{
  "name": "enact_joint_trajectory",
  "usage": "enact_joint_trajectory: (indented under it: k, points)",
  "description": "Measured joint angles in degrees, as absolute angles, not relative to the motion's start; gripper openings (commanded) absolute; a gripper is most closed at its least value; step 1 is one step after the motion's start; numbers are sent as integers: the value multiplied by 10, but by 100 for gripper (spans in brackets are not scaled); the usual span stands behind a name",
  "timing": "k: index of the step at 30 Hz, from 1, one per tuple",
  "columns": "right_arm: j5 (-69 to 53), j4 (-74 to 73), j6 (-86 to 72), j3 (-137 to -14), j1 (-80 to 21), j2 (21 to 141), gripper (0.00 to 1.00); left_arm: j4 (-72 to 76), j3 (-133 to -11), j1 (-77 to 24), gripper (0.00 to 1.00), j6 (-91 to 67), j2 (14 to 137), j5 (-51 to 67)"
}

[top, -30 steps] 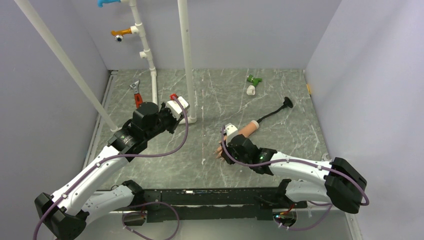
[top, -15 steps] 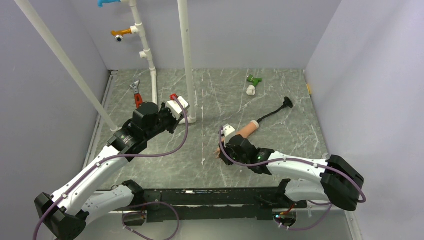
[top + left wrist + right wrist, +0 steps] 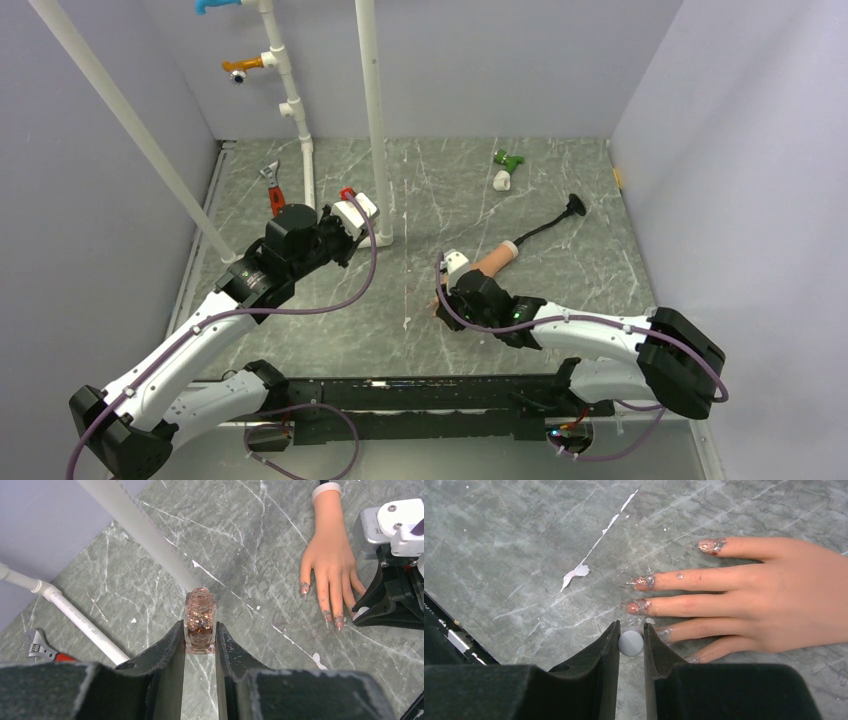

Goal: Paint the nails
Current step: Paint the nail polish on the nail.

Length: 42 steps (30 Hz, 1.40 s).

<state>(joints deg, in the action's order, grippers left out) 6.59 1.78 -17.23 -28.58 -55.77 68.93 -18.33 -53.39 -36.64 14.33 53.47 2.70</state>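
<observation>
The mannequin hand lies flat on the grey marbled table. Its long axis runs from the wrist stub out to the spread fingers. The nails sit at the fingertips, several already smeared with glittery polish.

The right gripper hangs directly over those fingertips, its fingers clamped on a small grey brush cap that the right wrist camera sees end-on. In that view the fingers run from right to left and the gripper comes in roughly square across them. The cap sits just beside the tip of the fourth finger down and just below the nail above it. The bristles are hidden under the cap, so I cannot tell whether they touch a nail.

The left gripper is well apart from the mannequin hand, off to the side of its fingers. It is closed on an uncapped glitter polish bottle, held upright.

The right arm is much the nearer of the two, and it carries the brush. Judging by this, the coming stroke is its job: a short shift sideways onto the neighbouring nail, then a draw along that finger's axis.
</observation>
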Motion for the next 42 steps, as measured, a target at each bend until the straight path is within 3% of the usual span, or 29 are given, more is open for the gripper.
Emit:
enact_joint_trajectory:
  k: [42]
  points:
    - [41,36,-178,-285,-565,671,0,-183,-534,-366,0,143,535,27]
